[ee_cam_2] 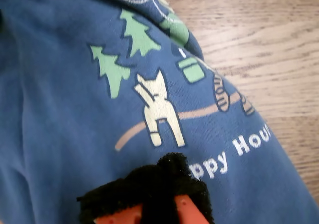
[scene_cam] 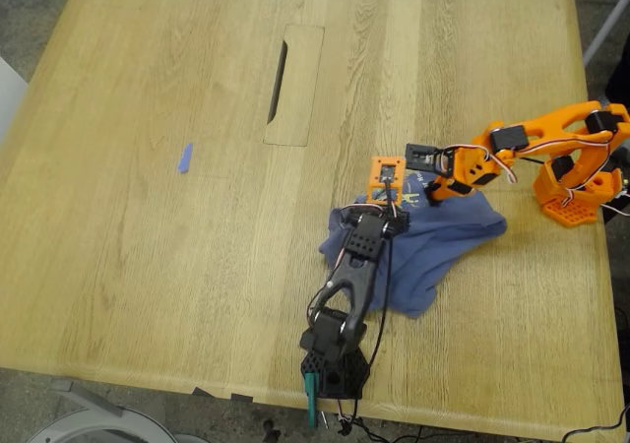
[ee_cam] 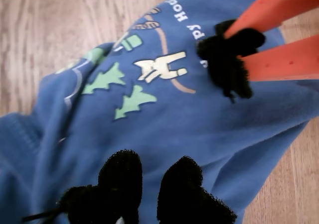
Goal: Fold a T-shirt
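Note:
The slate-blue T-shirt [scene_cam: 448,236] lies crumpled on the wooden table near the exterior view's right. Its print of green trees, a cream animal and pale lettering shows in the first wrist view [ee_cam: 149,69] and in the second wrist view [ee_cam_2: 154,104]. My first gripper [scene_cam: 387,219], on the black arm, has its black fingertips [ee_cam: 119,176] close together on the fabric [ee_cam: 164,129]. My second gripper [scene_cam: 431,189], on the orange arm, has its black pads [ee_cam: 227,59] closed together on the shirt by the lettering [ee_cam_2: 214,167]. The two grippers are close to each other.
A small blue strip [scene_cam: 184,158] lies on the table toward the exterior view's left. A dark slot in a recessed panel [scene_cam: 279,81] is farther back. The orange arm's base [scene_cam: 576,192] stands near the table's right edge. The black arm's base [scene_cam: 333,364] stands at the front edge.

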Robot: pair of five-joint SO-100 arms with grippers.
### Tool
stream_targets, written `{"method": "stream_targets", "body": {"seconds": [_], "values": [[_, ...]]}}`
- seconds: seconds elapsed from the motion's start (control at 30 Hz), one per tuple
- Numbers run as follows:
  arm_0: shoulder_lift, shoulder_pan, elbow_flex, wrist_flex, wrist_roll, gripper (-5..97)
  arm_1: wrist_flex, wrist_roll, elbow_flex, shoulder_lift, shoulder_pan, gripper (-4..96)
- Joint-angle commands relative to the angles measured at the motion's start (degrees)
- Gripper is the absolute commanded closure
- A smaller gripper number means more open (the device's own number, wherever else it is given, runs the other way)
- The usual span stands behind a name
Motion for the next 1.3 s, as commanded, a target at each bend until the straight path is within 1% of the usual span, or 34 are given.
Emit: {"method": "stream_targets", "body": {"seconds": [0.0,0.1,0.23,0.47,0.8,1.27], "values": [[-1.1,1.1,-4.6,-3.7,-0.7,82,-2.4,-0.1,0.3,-0.3,0.0,91.2],[-2.3,0.4,-3.2,-6.0,-0.9,82,-3.9,0.5,3.6,0.1,-1.7,91.2],[-1.8,-2.8,0.8,-8.3,-0.9,82,-5.5,1.8,10.5,3.2,-4.5,91.2],[3.0,-8.7,9.2,-9.3,-1.0,83,-4.4,3.3,20.7,11.4,-8.3,91.2],[16.4,-14.2,24.1,-6.2,-1.2,83,4.3,3.8,28.4,24.6,-12.0,91.2],[33.9,-24.4,32.0,4.0,-1.1,82,18.4,4.0,35.2,42.0,-12.1,91.2]]}}
